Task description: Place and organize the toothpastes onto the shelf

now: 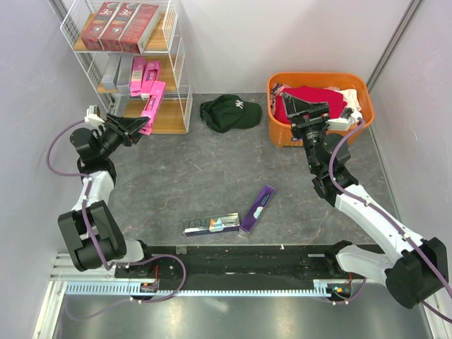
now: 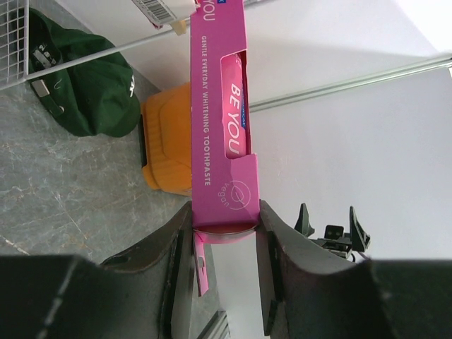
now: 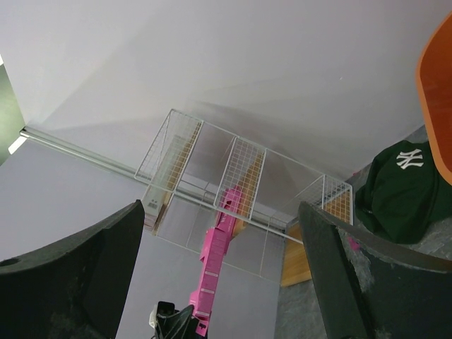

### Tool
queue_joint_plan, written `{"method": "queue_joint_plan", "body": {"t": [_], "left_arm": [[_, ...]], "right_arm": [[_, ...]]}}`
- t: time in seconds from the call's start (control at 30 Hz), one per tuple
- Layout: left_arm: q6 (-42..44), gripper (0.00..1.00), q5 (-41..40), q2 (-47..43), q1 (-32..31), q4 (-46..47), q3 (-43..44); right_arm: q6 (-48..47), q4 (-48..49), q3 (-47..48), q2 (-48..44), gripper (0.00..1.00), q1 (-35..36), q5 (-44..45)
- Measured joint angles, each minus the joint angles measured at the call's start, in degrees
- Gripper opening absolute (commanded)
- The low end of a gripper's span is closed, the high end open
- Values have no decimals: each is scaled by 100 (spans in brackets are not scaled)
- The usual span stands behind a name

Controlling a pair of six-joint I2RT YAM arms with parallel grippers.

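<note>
My left gripper is shut on the near end of a hot pink toothpaste box. The box's far end reaches into the front of the white wire shelf. Dark red boxes lie on the top board. Silver-grey and pink boxes lie on the middle board. A holographic box and a purple box lie on the table near the arm bases. My right gripper hangs open and empty over the orange tub.
The orange tub with clothes stands at the back right. A dark green cap lies between the shelf and the tub. Grey walls close in both sides.
</note>
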Motion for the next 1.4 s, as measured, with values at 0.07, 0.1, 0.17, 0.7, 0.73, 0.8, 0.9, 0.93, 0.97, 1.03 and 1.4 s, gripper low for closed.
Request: {"method": "queue_joint_plan", "body": {"t": [0.07,0.1,0.17,0.7,0.73,0.8,0.9,0.93,0.97,1.03,1.4], "left_arm": [[0,2,-37,162,-46,9,76],[0,2,-72,269,-92,13,109],[0,2,-140,452,-166,11,179],[-105,2,-741,1202,-645,238,791],[-129,2,-785,1257,-651,245,839],[-184,2,-876,1388,-684,278,955],[-258,2,-949,1631,-763,337,1174],[-280,2,-994,1720,-796,365,1255],[-306,2,-1038,1799,-822,374,1340],[-354,2,-1099,1943,-868,393,1484],[-378,2,-1526,2393,-927,7,2212]], "right_arm": [[17,-4,0,0,98,-33,-24],[20,-4,0,0,98,-50,-46],[39,-7,0,0,98,-74,-81],[98,-55,-37,-2,98,-256,-260],[103,-55,-39,-2,98,-262,-273],[118,-55,-44,-2,98,-286,-299],[140,-59,-59,0,98,-310,-348],[144,-66,-63,2,98,-317,-363],[144,-74,-66,4,98,-319,-369],[144,-94,-66,15,98,-328,-391],[146,-138,-66,96,98,-466,-498]]}}
